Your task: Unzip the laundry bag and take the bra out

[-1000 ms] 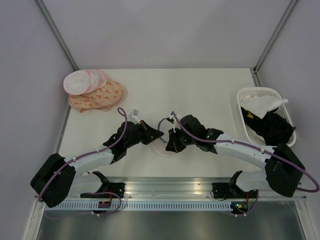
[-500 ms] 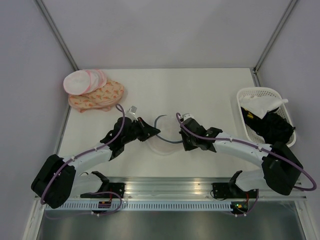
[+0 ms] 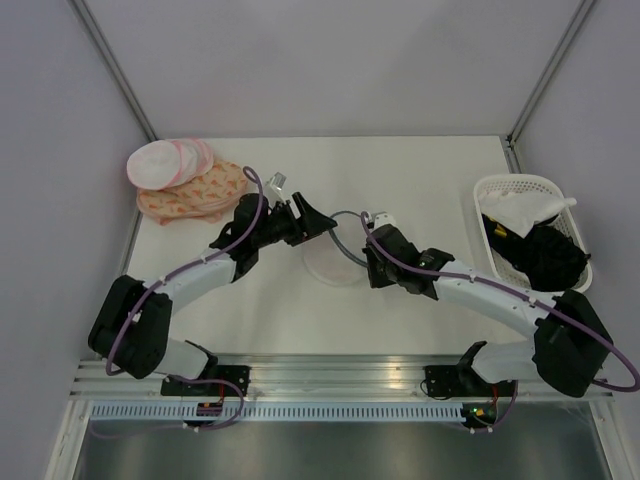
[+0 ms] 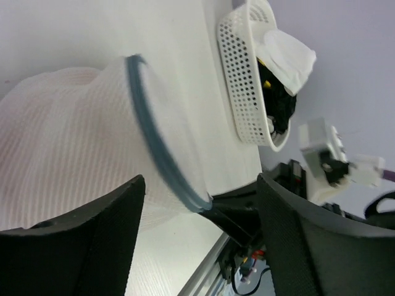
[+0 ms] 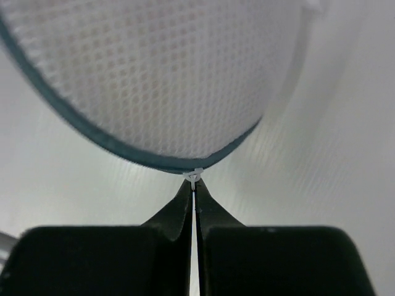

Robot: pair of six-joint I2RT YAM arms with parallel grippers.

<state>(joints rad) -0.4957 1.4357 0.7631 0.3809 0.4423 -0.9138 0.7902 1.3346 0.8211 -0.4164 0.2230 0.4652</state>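
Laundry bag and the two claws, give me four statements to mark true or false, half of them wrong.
1. The right claw is shut on the zipper pull at the laundry bag rim. True.
2. The left claw is clamped shut. False: its fingers stand wide apart.
3. The laundry bag lies inside the white basket. False: it is between the two claws; the basket holds a white cloth and black garments.
4. The pink-edged rounds rest on the orange-patterned cloth. True.
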